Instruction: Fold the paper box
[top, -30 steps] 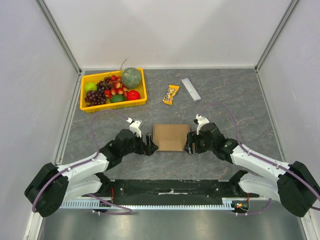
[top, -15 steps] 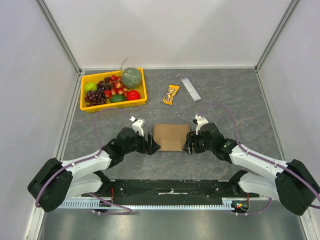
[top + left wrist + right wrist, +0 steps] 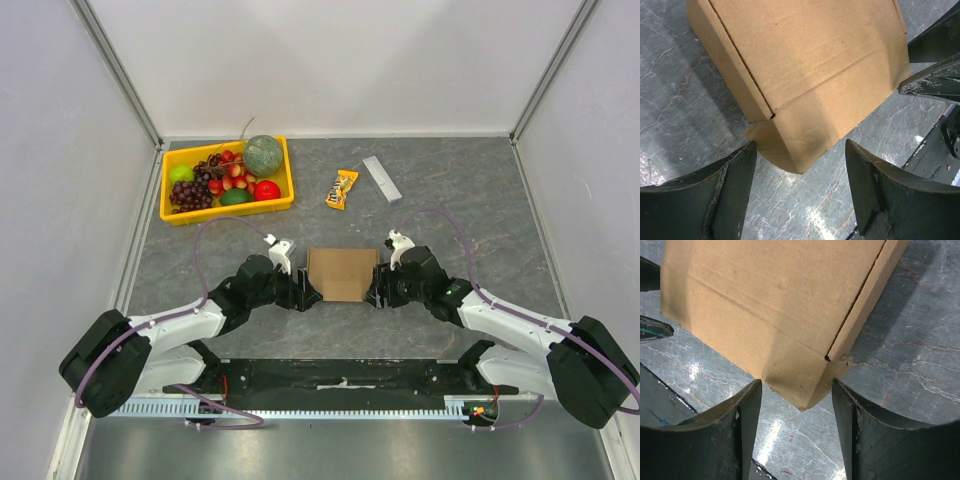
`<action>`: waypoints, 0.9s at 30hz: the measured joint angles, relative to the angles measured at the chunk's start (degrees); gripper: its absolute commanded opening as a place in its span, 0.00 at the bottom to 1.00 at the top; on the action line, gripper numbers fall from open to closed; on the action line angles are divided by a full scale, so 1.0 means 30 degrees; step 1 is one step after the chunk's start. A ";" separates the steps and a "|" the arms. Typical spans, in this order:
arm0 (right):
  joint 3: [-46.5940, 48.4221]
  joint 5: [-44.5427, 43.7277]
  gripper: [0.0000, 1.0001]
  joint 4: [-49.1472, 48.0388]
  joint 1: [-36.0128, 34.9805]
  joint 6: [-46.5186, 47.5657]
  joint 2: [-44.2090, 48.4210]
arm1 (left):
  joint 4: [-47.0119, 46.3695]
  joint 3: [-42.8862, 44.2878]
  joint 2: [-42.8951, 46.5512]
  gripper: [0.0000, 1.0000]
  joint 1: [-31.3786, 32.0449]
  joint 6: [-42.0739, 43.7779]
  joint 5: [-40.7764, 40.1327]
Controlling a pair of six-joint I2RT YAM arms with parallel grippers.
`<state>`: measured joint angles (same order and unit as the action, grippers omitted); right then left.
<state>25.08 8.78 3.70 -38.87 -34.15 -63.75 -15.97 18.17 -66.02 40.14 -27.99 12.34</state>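
Looking down from above, the paper box (image 3: 340, 274) lies folded flat on the table (image 3: 450, 190), dead centre. The left gripper (image 3: 304, 291) and right gripper (image 3: 376, 290) bracket its near corners, probably to pin it from both ends. Left wrist view: fingers (image 3: 715, 195) spread wide, with a box corner poking between them, no contact. Right wrist view: the same wide stance, its fingers (image 3: 715, 440) close beside the opposite corner.

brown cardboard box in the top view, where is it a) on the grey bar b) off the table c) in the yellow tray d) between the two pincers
d: the flat brown corrugated cardboard box lies between the left pincer and the right pincer.
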 measured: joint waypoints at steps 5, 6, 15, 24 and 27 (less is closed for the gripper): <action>0.0000 0.0153 0.61 -0.0022 0.0000 -0.0117 0.0000 | -0.0146 0.0168 -0.0051 0.70 0.0066 -0.0007 0.0124; 0.0000 0.0153 0.61 -0.0022 0.0000 -0.0124 0.0000 | -0.0160 0.0211 -0.0095 0.68 0.0066 -0.0007 0.0131; -0.0095 0.0182 0.57 -0.0066 0.0000 -0.0204 0.0015 | -0.0270 0.0321 -0.0379 0.61 0.0080 -0.0007 0.0503; -0.0109 0.0189 0.53 -0.0087 0.0000 -0.0364 0.0015 | -0.0299 0.0321 -0.0627 0.59 0.0080 -0.0007 0.0546; -0.0109 0.0189 0.53 -0.0095 0.0000 -0.0430 0.0015 | -0.0299 0.0321 -0.0634 0.59 0.0080 -0.0007 0.0554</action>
<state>24.75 9.34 3.42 -38.87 -35.44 -63.70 -16.86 19.14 -67.92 40.38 -28.01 14.00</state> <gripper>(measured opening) 0.534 0.598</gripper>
